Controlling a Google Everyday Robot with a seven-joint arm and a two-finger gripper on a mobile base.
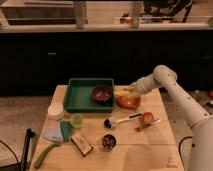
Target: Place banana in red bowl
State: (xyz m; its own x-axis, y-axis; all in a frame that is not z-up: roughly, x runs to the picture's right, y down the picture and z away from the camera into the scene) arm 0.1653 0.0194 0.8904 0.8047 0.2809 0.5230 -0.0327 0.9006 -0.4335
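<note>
Banana (pixel 121 93), pale, over far rim of red bowl (pixel 129 103) beside green tray (pixel 80 95), one end lost behind gripper (pixel 132 90) hanging just above; open or closed, cannot tell. Resting or held, unclear too.

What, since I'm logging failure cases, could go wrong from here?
1. The banana is over the left rim of the red bowl, next to the green tray. Left there, it might tip out onto the table or into the tray.
2. The gripper is low beside the bowl and could nudge it.
</note>
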